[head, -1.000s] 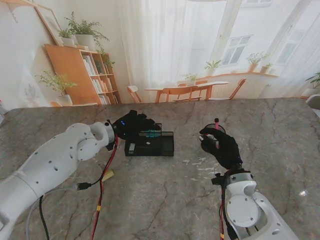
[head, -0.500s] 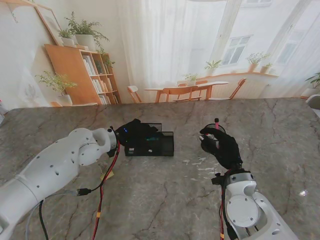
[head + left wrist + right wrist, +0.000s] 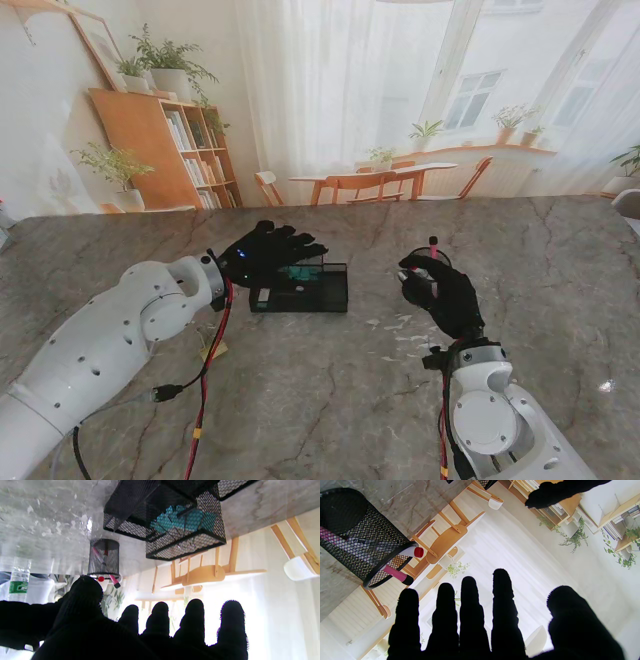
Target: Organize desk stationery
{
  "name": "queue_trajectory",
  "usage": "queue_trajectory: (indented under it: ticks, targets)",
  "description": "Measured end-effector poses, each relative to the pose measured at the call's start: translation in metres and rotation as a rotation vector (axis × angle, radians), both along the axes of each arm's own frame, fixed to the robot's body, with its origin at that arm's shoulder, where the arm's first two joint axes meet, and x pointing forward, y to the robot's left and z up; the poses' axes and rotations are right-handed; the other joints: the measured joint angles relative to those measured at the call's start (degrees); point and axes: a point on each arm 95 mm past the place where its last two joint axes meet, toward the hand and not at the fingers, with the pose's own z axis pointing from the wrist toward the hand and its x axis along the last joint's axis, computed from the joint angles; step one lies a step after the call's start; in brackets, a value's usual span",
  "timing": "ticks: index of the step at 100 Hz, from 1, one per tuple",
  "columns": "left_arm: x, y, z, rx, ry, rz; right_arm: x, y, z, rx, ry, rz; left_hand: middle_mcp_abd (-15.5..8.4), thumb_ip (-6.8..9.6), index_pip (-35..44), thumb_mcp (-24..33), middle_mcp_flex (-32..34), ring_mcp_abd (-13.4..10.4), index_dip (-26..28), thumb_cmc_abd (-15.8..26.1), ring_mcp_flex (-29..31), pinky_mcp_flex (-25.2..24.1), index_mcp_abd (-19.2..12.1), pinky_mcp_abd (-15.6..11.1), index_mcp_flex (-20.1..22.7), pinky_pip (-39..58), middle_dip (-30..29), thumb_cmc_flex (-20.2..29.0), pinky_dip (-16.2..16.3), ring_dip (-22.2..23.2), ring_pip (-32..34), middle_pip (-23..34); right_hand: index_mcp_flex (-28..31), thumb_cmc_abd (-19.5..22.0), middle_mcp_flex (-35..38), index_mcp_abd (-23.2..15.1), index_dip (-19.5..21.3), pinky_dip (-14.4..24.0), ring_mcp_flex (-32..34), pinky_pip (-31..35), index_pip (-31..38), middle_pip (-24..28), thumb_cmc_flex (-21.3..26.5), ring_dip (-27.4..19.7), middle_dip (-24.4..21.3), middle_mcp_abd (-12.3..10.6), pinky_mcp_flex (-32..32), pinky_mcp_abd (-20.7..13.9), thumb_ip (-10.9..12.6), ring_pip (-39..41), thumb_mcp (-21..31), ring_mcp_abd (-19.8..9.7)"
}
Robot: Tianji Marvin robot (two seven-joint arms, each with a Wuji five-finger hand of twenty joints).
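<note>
A black mesh desk organizer (image 3: 300, 287) stands mid-table; a teal item (image 3: 183, 520) lies in one of its compartments and a small white item (image 3: 264, 295) in its near left one. My left hand (image 3: 268, 250) hovers over the organizer's far left corner, fingers spread, holding nothing. A round black mesh pen cup (image 3: 362, 545) holds a pink pen (image 3: 395, 574) and a white marker with a red cap (image 3: 416, 552). My right hand (image 3: 445, 290) is just in front of the pen cup (image 3: 428, 268), its fingers extended and empty in the wrist view.
Small white scraps (image 3: 400, 330) lie scattered on the marble table (image 3: 560, 280) between organizer and right hand. A water bottle (image 3: 18, 580) shows in the left wrist view. Red and black cables (image 3: 205, 370) hang from my left arm.
My left hand dipped down onto the organizer's left side half a second ago, then rose and spread its fingers again. The right hand has not moved.
</note>
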Motion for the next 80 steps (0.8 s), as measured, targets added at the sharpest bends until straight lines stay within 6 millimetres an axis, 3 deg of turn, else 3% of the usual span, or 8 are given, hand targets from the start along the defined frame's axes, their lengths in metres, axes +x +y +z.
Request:
queue_trajectory:
  ticks: [11, 42, 54, 80]
  targets:
    - [-0.01, 0.005, 0.011, -0.031, -0.041, 0.037, 0.0, 0.0, 0.0, -0.001, -0.001, 0.002, 0.0, 0.0, 0.0, 0.0, 0.0, -0.8, 0.5, 0.0, 0.0, 0.0, 0.1, 0.0, 0.0, 0.0, 2.5, 0.0, 0.2, 2.0, 0.0, 1.1, 0.0, 0.0, 0.0, 0.0, 0.0, 0.0, 0.0, 0.0, 0.0, 0.0, 0.0, 0.0, 0.0, 0.0, 0.0, 0.0, 0.0, 0.0, 0.0, 0.0]
    - [-0.048, 0.036, 0.032, -0.091, -0.143, 0.168, 0.001, 0.002, -0.002, -0.004, 0.004, 0.016, 0.6, 0.0, 1.7, 0.0, 2.8, -1.7, 8.0, 0.0, 1.4, 2.2, 0.9, 0.1, 0.0, 6.4, 8.4, 0.0, 5.6, 7.6, 1.2, 2.8, 0.0, 0.0, 0.0, 0.0, 0.0, 0.0, 0.0, 0.0, 0.0, 0.0, 0.0, 0.0, 0.0, 0.0, 0.0, 0.0, 0.0, 0.0, 0.0, 0.0]
    - [-0.062, 0.054, 0.031, -0.085, -0.157, 0.234, 0.002, 0.003, -0.003, -0.009, 0.007, 0.023, 0.7, 0.0, 3.0, 0.0, 3.0, -1.7, 9.6, 0.0, 2.0, 3.5, 1.5, 0.1, 0.1, 9.3, 9.9, 0.0, 7.6, 9.1, 2.5, 3.1, 0.0, 0.0, 0.0, 0.0, 0.0, 0.0, 0.0, 0.0, 0.0, 0.0, 0.0, 0.0, 0.0, 0.0, 0.0, 0.0, 0.0, 0.0, 0.0, 0.0]
    - [-0.083, 0.09, 0.01, -0.039, -0.108, 0.381, 0.004, 0.008, -0.005, -0.026, 0.022, 0.051, 1.1, 0.0, 3.0, 0.0, 3.5, -1.3, 9.6, 0.0, 2.0, 3.5, 1.5, 1.0, 0.2, 9.7, 9.4, 0.0, 7.7, 9.7, 2.4, 2.7, 0.0, 0.0, 0.0, 0.0, 0.0, 0.0, 0.0, 0.0, 0.0, 0.0, 0.0, 0.0, 0.0, 0.0, 0.0, 0.0, 0.0, 0.0, 0.0, 0.0]
